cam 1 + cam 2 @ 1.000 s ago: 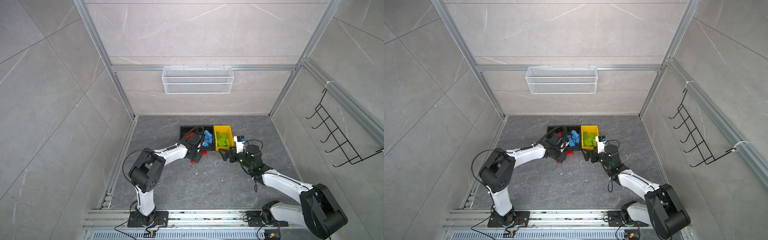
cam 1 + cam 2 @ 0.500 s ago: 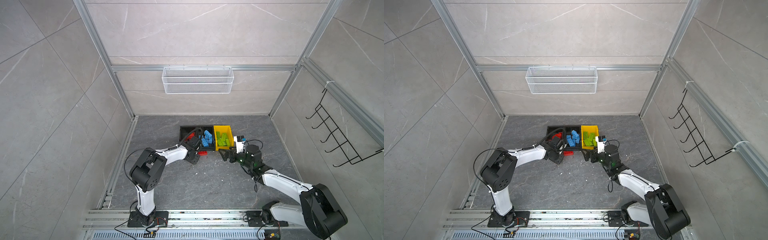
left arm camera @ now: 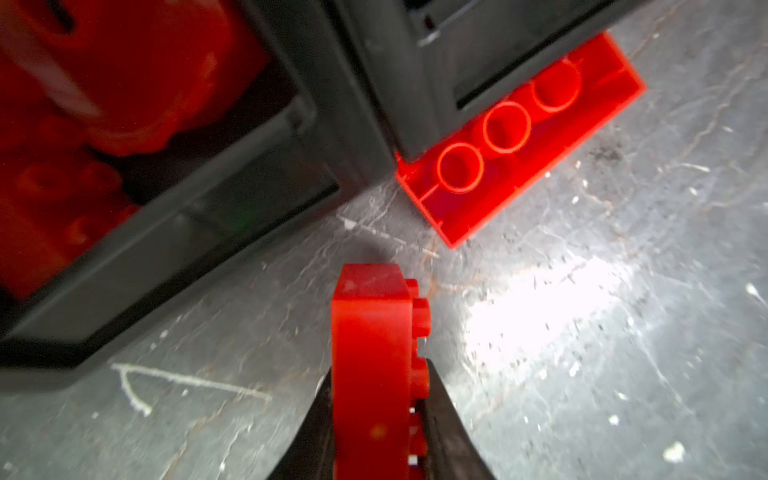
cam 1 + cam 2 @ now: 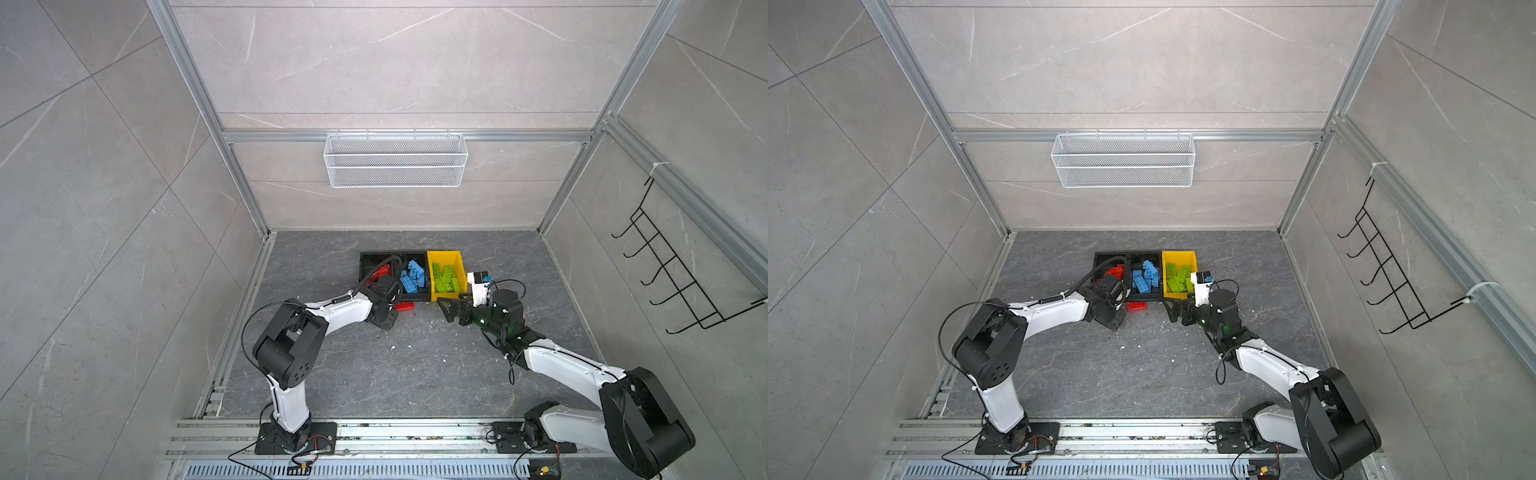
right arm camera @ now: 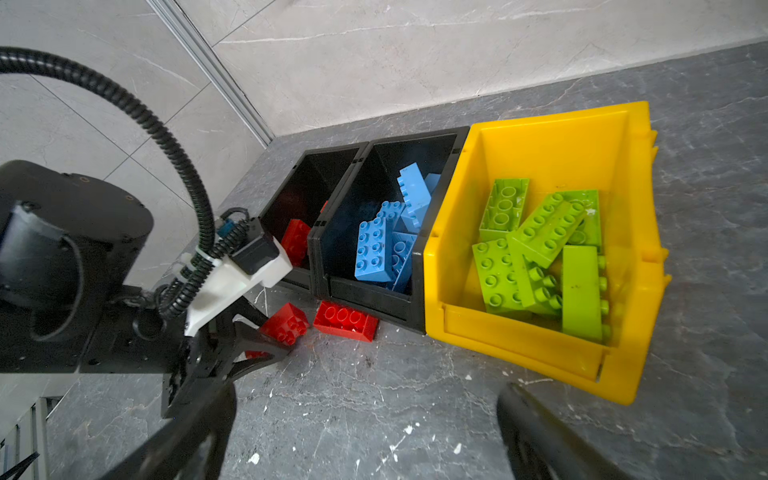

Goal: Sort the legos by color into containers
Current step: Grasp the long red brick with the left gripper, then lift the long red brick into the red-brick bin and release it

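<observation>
My left gripper (image 3: 379, 370) is shut on a red lego (image 3: 374, 332), held on edge just above the floor in front of the left black container (image 3: 232, 245), which holds red legos (image 3: 62, 187). A second red lego (image 3: 519, 137) lies studs-down against the front of the middle black container (image 5: 411, 141), which holds blue legos (image 5: 374, 249). Green legos (image 5: 540, 257) fill the yellow container (image 5: 540, 120). My right gripper (image 4: 451, 309) stands open and empty near the yellow container's front. In both top views the left gripper (image 4: 1115, 318) sits beside the loose red lego (image 4: 1136, 306).
The three containers stand side by side at the back middle of the grey floor (image 4: 415, 365). A white wire basket (image 4: 395, 160) hangs on the back wall and a black hook rack (image 4: 681, 274) on the right wall. Both arms reach in towards the containers.
The left jaws have closed on the red lego in front of the containers. The right arm has not moved.
</observation>
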`<state>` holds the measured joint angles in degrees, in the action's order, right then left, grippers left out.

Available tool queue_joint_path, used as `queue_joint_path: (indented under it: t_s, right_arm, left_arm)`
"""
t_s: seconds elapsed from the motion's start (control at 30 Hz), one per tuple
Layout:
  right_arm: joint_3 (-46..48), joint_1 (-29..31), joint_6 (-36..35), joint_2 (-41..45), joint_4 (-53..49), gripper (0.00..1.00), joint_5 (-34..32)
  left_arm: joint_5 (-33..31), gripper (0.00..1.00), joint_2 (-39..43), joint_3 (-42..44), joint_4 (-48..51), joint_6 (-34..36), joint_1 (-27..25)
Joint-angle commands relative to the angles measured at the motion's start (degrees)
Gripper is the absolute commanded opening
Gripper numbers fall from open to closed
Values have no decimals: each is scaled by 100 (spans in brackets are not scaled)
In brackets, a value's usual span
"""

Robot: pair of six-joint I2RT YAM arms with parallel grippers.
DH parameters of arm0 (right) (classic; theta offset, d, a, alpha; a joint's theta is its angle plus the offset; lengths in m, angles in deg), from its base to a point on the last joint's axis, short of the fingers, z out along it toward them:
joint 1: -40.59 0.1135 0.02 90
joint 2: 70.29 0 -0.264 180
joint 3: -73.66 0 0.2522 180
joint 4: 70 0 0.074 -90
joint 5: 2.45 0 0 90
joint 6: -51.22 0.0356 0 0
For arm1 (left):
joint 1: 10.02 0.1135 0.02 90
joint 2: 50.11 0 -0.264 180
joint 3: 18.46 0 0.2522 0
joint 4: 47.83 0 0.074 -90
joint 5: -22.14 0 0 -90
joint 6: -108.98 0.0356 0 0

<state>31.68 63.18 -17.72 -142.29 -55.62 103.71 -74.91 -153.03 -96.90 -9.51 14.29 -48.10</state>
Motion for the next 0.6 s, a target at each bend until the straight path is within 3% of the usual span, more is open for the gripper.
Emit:
queue_joint_path:
  t_s: [0.0,0.27,0.57]
  right_arm:
    - [-156,6,74,37,32,100,74]
    - [-157,6,83,19,36,100,105]
    - [-152,5,74,59,23,100,99]
  left_arm:
    - [10,13,611,39,269,-227,18]
    - [-80,13,1040,-330,415,-117,127]
    - [110,9,-121,-1674,431,275,659]
